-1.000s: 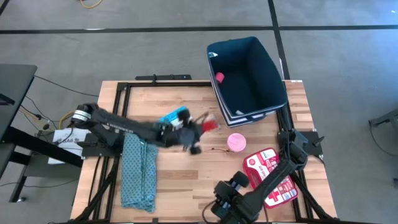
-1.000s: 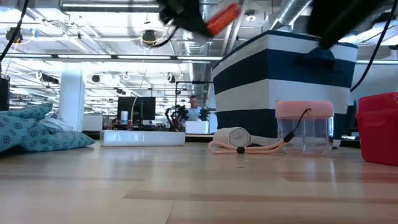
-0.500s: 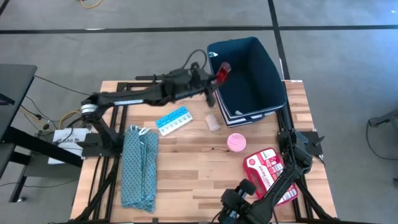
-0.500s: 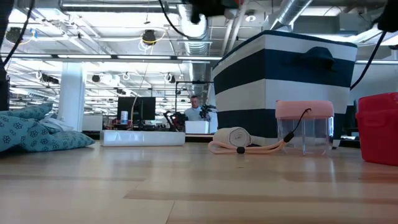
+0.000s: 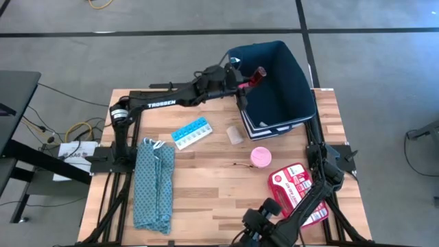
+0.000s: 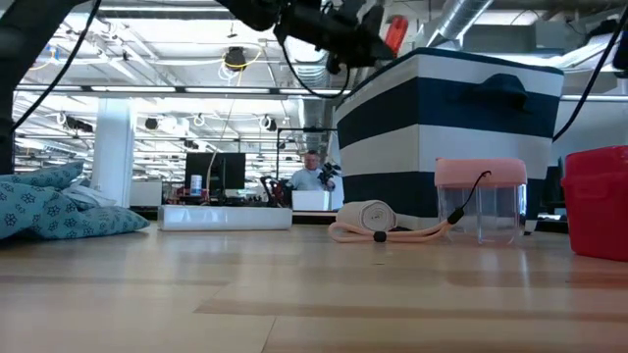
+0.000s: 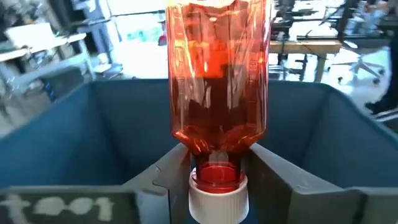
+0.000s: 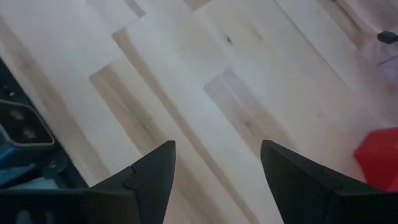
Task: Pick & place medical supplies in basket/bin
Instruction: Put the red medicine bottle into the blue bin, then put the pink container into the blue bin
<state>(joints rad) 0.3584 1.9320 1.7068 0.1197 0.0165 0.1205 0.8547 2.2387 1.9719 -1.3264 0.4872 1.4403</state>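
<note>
My left gripper is shut on a red see-through bottle with a white cap and holds it over the open navy bin at the table's far right. The striped wall of the bin shows in the low view. On the table lie the light blue pill organizer, the beige bandage roll, the pink-lidded clear container and the red-and-white pouch. My right gripper is open, low at the near edge beside the pouch. The pink cube and a white item show in the bin. My left gripper pinches the bottle's neck, just ahead of the white cap, between its two fingers. It reaches roughly level from the table's left. The bottle's body sticks out forward past the fingertips, lifted clear above the bin's opening.
A folded teal patterned cloth lies at the near left. A thin cord with a small dark end lies next to the pink-lidded container. Bare wood shows in the middle of the table. A person stands in the room far behind the table.
My left gripper has risen from the middle of the table and swung toward the far right, carrying the red bottle with it. The bottle, earlier over the table near the pill organizer, now hangs over the bin's opening.
</note>
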